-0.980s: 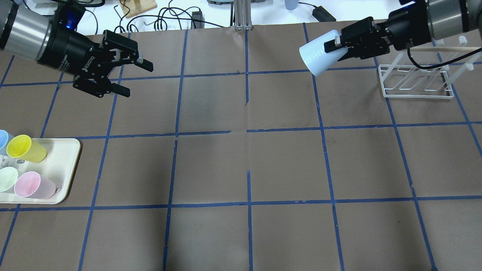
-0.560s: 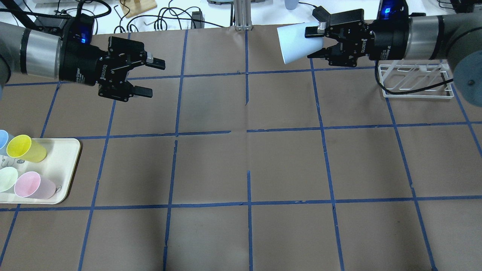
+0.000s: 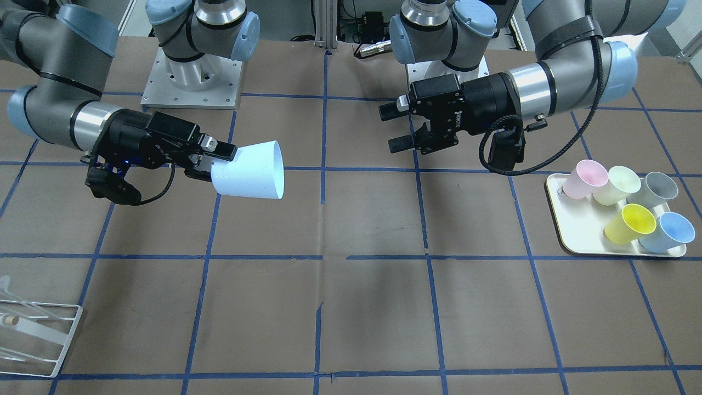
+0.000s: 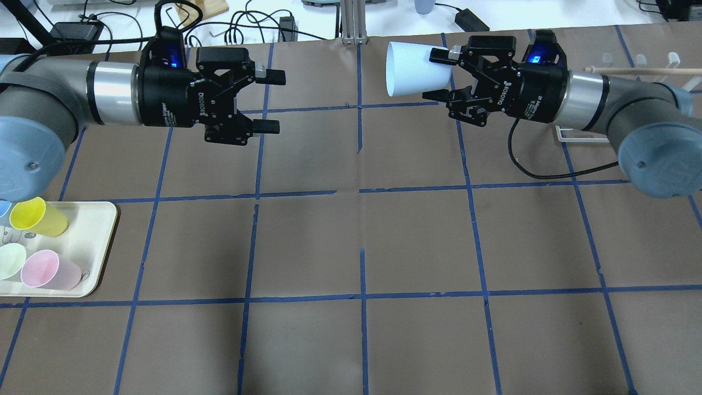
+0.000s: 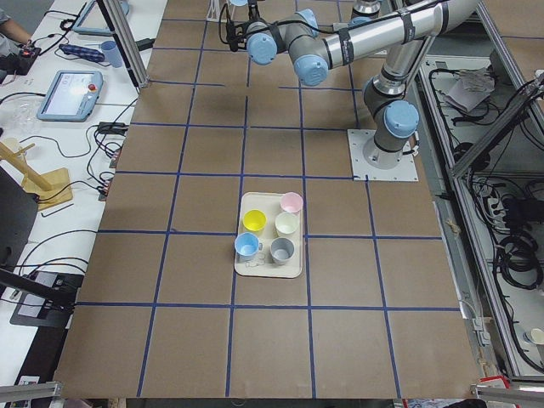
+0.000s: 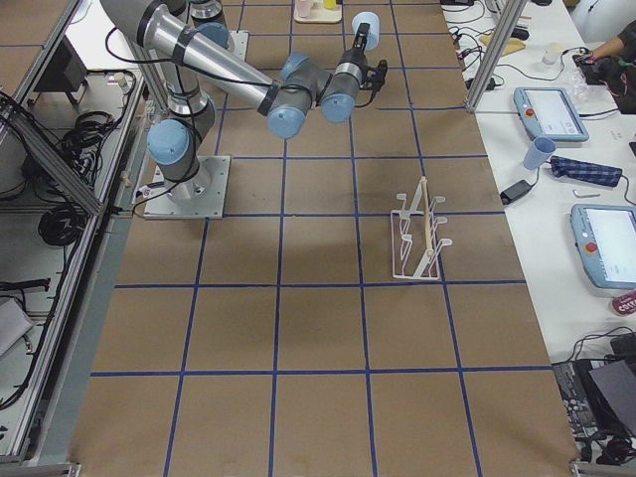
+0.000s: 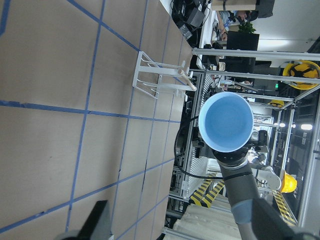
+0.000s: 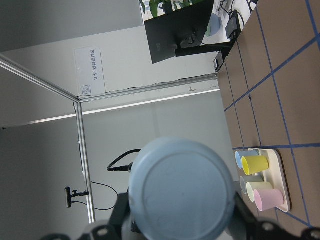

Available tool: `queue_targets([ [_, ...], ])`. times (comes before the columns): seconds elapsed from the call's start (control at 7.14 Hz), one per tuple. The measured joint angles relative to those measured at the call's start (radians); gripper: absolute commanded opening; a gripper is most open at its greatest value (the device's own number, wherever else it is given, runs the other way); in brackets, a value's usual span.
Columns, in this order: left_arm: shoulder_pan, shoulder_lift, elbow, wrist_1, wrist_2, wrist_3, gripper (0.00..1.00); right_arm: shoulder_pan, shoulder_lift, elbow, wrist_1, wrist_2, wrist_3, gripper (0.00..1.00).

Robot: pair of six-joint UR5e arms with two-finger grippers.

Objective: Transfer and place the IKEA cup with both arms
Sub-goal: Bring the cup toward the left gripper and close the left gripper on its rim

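The IKEA cup [image 4: 411, 68] is a pale light-blue tumbler held on its side above the table's far middle, rim facing my left gripper. My right gripper [image 4: 437, 75] is shut on its base end; the front-facing view shows the same grip [image 3: 216, 164] on the cup [image 3: 252, 170]. My left gripper [image 4: 274, 102] is open and empty, level with the cup and apart from it, about one grid square to its left. It also shows in the front-facing view [image 3: 390, 128]. The left wrist view looks straight into the cup's mouth [image 7: 226, 121]. The right wrist view shows its base [image 8: 180, 192].
A cream tray [image 3: 565, 219] at my left holds a pink cup [image 3: 586, 178], a yellow cup [image 3: 630, 222], a grey cup [image 3: 655, 188], a pale green one and a second light-blue cup [image 3: 672, 230]. A white wire rack [image 6: 417, 238] stands on my right side.
Both arms have swung toward the table's middle. The right gripper has carried the cup to the left and turned it level, the left gripper has moved right, and the gap between them has narrowed.
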Motion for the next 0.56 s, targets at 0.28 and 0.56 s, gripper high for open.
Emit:
queue_targets([
  [0.28, -0.041, -0.044, 0.002, 0.085, -0.091, -0.011, 1.0, 0.017, 0.001, 0.02, -0.002, 0.016, 0.026, 0.04],
  [0.56, -0.107, -0.104, 0.005, 0.276, -0.102, -0.099, 1.0, 0.053, 0.001, 0.023, -0.002, 0.022, 0.047, 0.04],
])
